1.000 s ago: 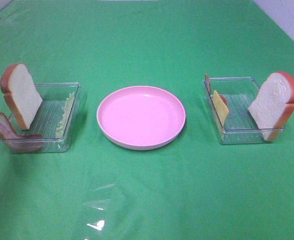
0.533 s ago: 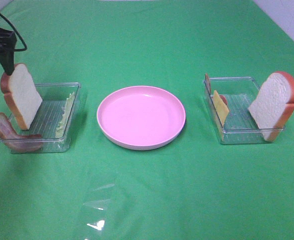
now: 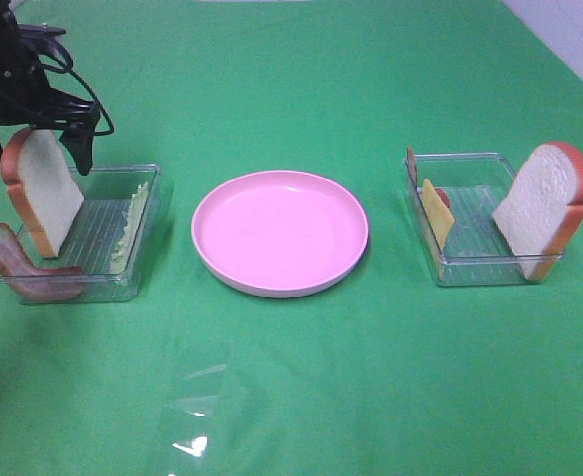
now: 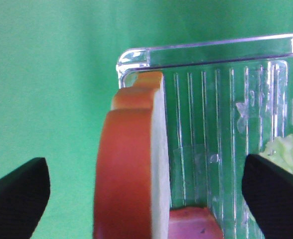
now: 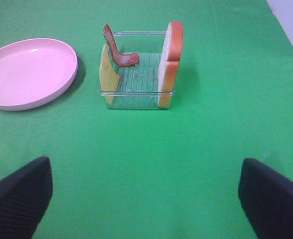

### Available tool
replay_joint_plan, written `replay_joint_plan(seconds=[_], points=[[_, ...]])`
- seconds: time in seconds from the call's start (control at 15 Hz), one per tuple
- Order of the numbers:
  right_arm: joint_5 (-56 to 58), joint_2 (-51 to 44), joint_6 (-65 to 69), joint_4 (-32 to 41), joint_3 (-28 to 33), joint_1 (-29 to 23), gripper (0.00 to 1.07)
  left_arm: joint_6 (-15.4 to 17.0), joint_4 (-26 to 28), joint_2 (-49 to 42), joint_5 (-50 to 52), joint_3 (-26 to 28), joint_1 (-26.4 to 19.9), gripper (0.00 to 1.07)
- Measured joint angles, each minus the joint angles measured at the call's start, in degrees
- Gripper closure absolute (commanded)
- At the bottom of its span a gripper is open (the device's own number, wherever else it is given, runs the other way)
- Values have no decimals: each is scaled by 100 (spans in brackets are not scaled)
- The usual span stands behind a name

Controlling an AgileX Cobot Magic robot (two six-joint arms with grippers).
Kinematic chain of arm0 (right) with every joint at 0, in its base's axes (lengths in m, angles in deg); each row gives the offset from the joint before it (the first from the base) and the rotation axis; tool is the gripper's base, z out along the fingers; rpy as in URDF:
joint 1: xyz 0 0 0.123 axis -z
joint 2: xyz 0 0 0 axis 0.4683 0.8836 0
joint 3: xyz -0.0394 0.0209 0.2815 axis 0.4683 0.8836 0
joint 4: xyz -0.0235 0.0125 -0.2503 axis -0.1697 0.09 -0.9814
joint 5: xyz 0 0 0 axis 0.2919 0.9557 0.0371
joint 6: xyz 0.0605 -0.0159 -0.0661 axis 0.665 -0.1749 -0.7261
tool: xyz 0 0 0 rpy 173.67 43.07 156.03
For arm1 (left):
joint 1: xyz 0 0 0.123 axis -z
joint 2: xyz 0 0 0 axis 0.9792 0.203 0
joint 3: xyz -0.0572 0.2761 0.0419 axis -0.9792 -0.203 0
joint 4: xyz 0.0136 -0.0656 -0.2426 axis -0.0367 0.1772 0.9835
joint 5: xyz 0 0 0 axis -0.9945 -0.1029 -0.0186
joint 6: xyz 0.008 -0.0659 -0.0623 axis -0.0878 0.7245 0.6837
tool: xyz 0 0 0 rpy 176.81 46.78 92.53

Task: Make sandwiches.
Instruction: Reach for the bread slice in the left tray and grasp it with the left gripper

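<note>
- Left pincer [image 3: 36, 151] gapes wide, one finger on each side of the upright bread slice [image 3: 46, 193], clear of it and gripping nothing
- That slice stands at the outer end of the left tray [image 3: 123, 169]; a bacon strip [image 3: 19, 268] hangs over its near corner, and lettuce [image 3: 131, 223] leans on the inner wall
- Right pincer [image 5: 146, 199] is spread wide and empty over the green counter [image 5: 146, 149]
- Right tray [image 3: 470, 157] holds a second slice [image 3: 541, 208], cheese [image 3: 436, 213] and a second strip [image 5: 117, 52]
- Pink plate [image 3: 280, 233] sits between the trays; the sandwich parts lie apart
</note>
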State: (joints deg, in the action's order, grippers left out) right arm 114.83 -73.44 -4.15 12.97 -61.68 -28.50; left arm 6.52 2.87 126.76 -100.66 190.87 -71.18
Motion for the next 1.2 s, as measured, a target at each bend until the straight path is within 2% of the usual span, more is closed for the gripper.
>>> replay_joint_plan(seconds=[0.13,0.33,0.53,1.0,1.07,1.2], points=[[0,0,0,0,0,0,9,-40,11,63,0,0,11,11],[0,0,0,0,0,0,9,-155,17,74,-52,0,17,33],[0,0,0,0,0,0,9,-155,23,74,-166,0,17,43],[0,0,0,0,0,0,9,-155,17,80,-281,0,17,47],[0,0,0,0,0,0,9,-155,17,80,-281,0,17,54],[0,0,0,0,0,0,9,-155,11,80,-281,0,17,77]])
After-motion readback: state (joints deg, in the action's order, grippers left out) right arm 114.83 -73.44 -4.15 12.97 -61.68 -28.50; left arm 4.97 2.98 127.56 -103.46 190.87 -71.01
